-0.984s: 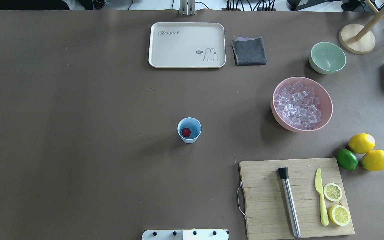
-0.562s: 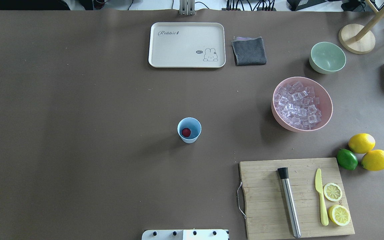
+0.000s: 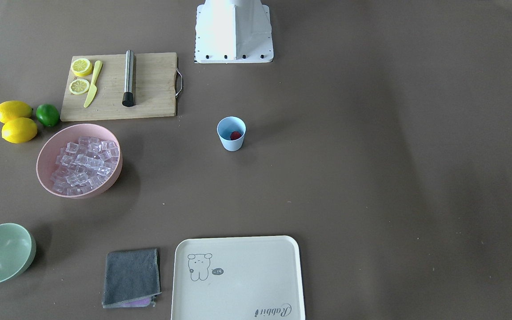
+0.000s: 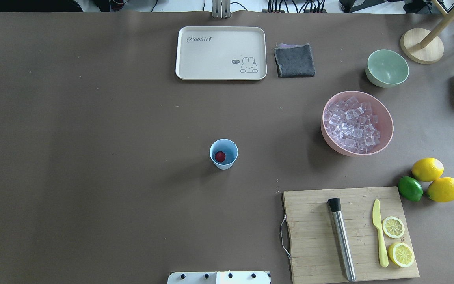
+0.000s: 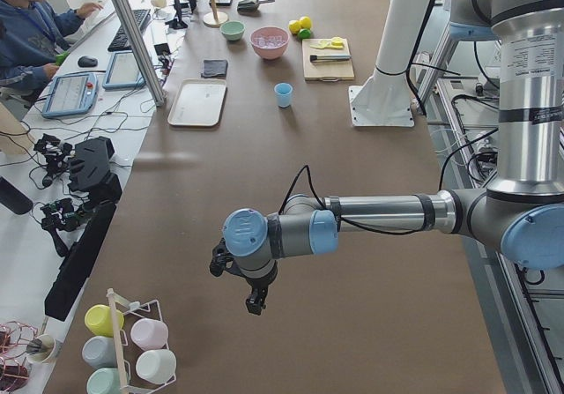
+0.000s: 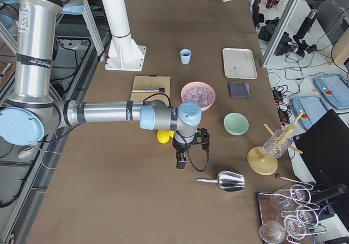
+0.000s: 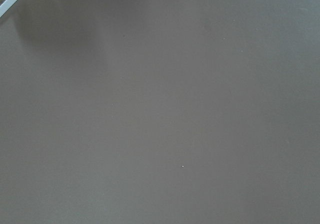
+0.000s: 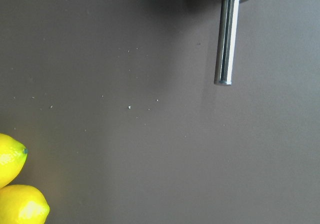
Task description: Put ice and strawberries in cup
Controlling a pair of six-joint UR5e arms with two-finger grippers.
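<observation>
- One strawberry lies at the bottom of the cup, which stands upright on the brown table. It is all that shows in the cup.
- All the ice is heaped in the pink bowl, well off to the cup's right in the overhead view and a little farther from the robot than the cup.
- The mint-green bowl stands beyond the pink bowl, farther again from the cup.
- Nearer the robot than the cup, and to its right, lies the cutting board. It bears a steel muddler, a yellow knife and two lemon halves.
- Two whole lemons and a lime sit touching one another, past the board's far corner from the cup.
- Straight across the table from the cup is the cream tray, with a folded grey cloth just beside it.
- The left gripper hangs over bare table, far from the cup toward the table's left end. I cannot tell whether its claw is spread or pressed together.
- The right gripper hangs far from the cup toward the opposite end, past the lemons and near a metal scoop. Its claw's state cannot be told either.
</observation>
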